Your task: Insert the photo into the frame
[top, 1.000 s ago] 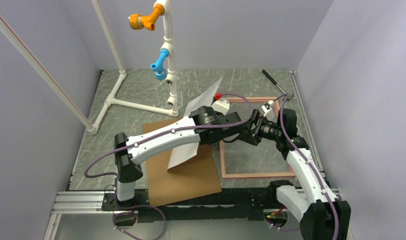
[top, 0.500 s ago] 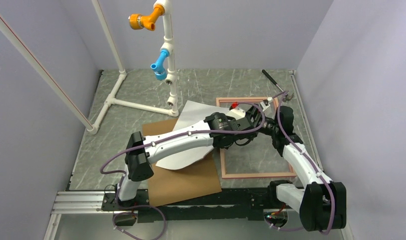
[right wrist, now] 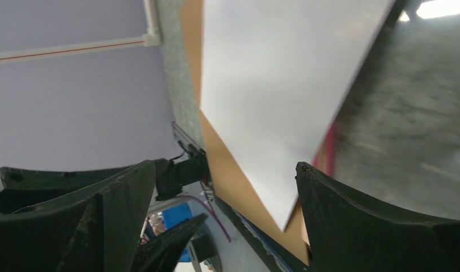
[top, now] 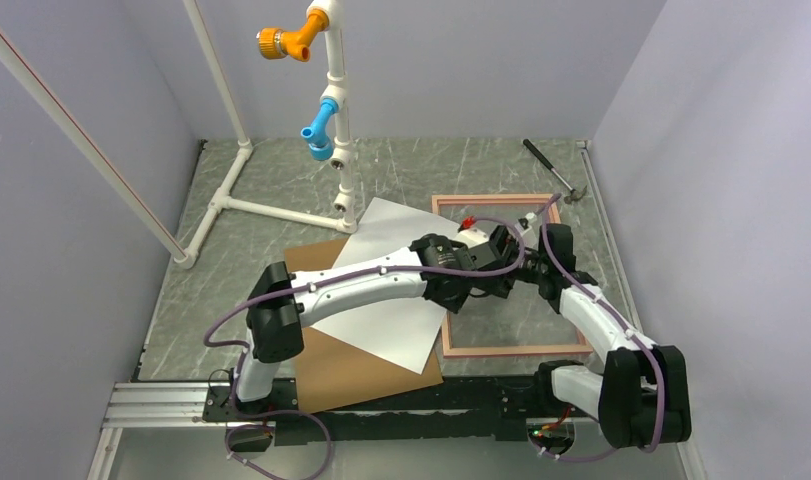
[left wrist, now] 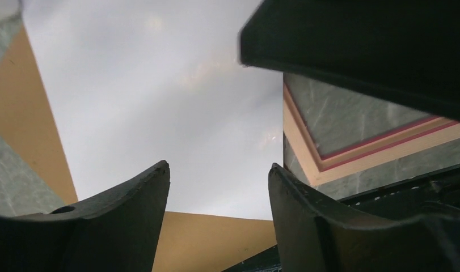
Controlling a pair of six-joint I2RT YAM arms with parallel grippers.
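The photo (top: 396, 325) lies flat with its plain white back up, mostly on the brown backing panel (top: 366, 372). Its right edge reaches the left rail of the frame (top: 511, 349), which lies flat on the table. In the left wrist view the photo (left wrist: 159, 102) covers part of the frame's left rail. My left gripper (left wrist: 219, 167) hangs open just above the photo's right part, nothing between its fingers. My right gripper (right wrist: 226, 165) is open over the frame, facing the photo (right wrist: 273, 85). In the top view both grippers crowd together at the frame's left side.
A white pipe stand (top: 336, 130) with orange and blue fittings rises at the back. A hammer (top: 551, 170) lies near the back right corner. A slanted white pole (top: 81, 130) crosses the left side. Grey walls close in on three sides.
The photo, held tilted up by my left gripper a second ago, has come down flat, white side up. The left gripper has opened and let it go.
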